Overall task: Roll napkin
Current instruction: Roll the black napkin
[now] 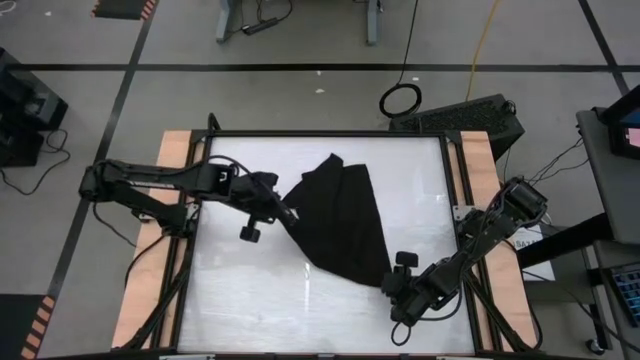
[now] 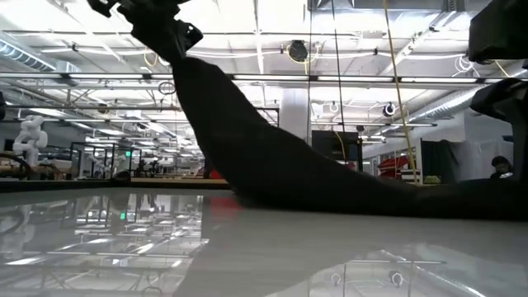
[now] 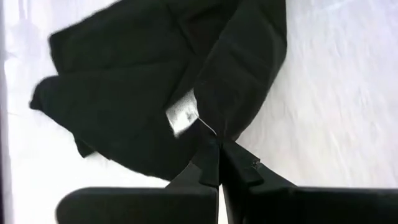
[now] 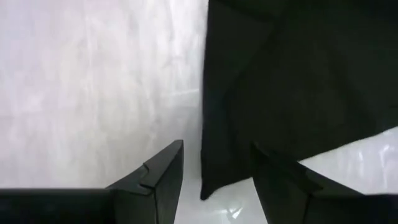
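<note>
Right gripper [image 4: 214,177] hangs with fingers parted just beside the napkin's [image 1: 340,215] near corner, holding nothing. Farther off, the left gripper [image 3: 217,155] is clenched on the cloth's left edge by the tag [image 3: 182,115], lifting it off the table [image 1: 250,290]. Keep that pinch firm and carry the raised edge evenly over the part lying flat.

In the low view the napkin [image 2: 272,157] hides the far table edge behind it, and the left gripper [image 2: 161,29] is cut off by the top edge. In the left wrist view, the print on the white tag [image 3: 182,115] is too blurred to read. The right wrist view cuts the cloth at two edges.
</note>
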Controlling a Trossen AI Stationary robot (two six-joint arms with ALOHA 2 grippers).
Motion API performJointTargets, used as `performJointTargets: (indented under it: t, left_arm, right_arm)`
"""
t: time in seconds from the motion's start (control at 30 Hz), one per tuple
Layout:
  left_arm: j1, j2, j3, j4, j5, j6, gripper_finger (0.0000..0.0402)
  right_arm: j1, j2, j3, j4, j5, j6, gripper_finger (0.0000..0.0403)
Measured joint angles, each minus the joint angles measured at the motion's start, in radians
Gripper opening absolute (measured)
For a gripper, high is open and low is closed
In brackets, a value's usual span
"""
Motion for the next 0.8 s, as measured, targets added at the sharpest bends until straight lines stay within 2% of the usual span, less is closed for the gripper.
performJointTargets:
  t: [0.13, 0.33, 0.43, 0.5, 0.6, 0.8]
  left_arm:
    - [-0.024, 0.004, 0.0, -0.001, -0.025, -0.003, 0.0]
    - [-0.055, 0.002, 0.0, -0.005, -0.057, -0.011, 0.0]
    - [-0.065, 0.0, 0.0, -0.024, -0.076, -0.011, 0.0]
    - [-0.07, -0.004, 0.001, -0.035, -0.096, -0.008, 0.0]
    - [-0.076, -0.006, 0.031, -0.097, -0.146, -0.002, 0.0]
    - [-0.114, -0.013, 0.21, -0.192, -0.294, 0.029, 0.0]
  right_arm:
    - [-0.001, 0.015, -0.003, 0.041, 0.0, -0.005, 0.0164]
    - [-0.004, 0.059, -0.003, 0.044, -0.019, -0.016, 0.0125]
    - [-0.003, 0.06, -0.002, 0.038, -0.018, -0.024, 0.0088]
    - [-0.003, 0.045, -0.002, 0.021, -0.019, -0.042, 0.005]
    - [-0.005, 0.022, 0.041, -0.064, -0.012, -0.082, 0.0009]
    - [-0.008, -0.053, 0.277, -0.414, 0.121, -0.157, 0.0002]
